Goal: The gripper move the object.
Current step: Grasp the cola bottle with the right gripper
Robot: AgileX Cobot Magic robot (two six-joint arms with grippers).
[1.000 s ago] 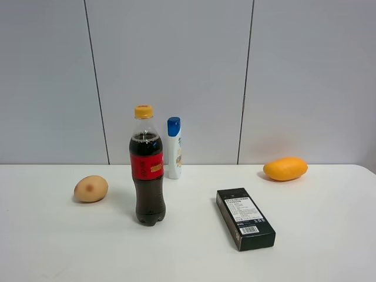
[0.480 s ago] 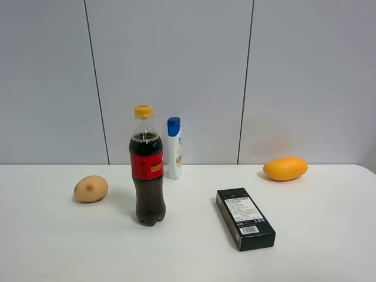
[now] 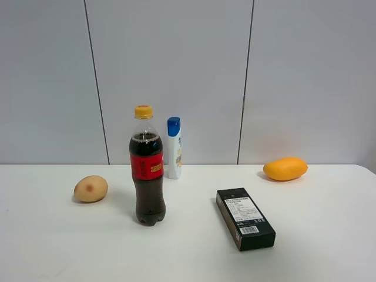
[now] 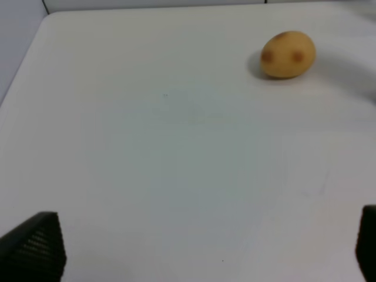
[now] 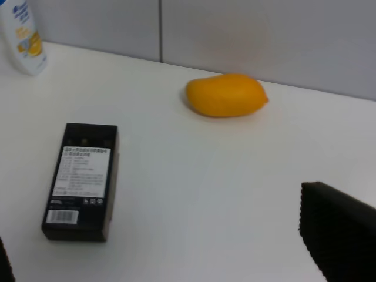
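Observation:
The object, a tall cola bottle (image 3: pixel 147 176) with a red label and yellow-orange cap, stands upright left of the table's middle in the exterior high view. No arm shows in that view. In the left wrist view my left gripper (image 4: pixel 200 249) is open, its two black fingertips (image 4: pixel 35 247) far apart over bare table, with nothing between them. In the right wrist view my right gripper (image 5: pixel 170 249) is also open, one black fingertip (image 5: pixel 338 235) showing large and the other only as a sliver at the frame's edge. The bottle appears in neither wrist view.
A potato (image 3: pixel 91 188) lies left of the bottle and also shows ahead of the left gripper (image 4: pixel 288 54). A white bottle with a blue cap (image 3: pixel 174 147) stands behind the cola. A black box (image 3: pixel 245 218) lies right of centre, a mango (image 3: pixel 285 168) at the back right.

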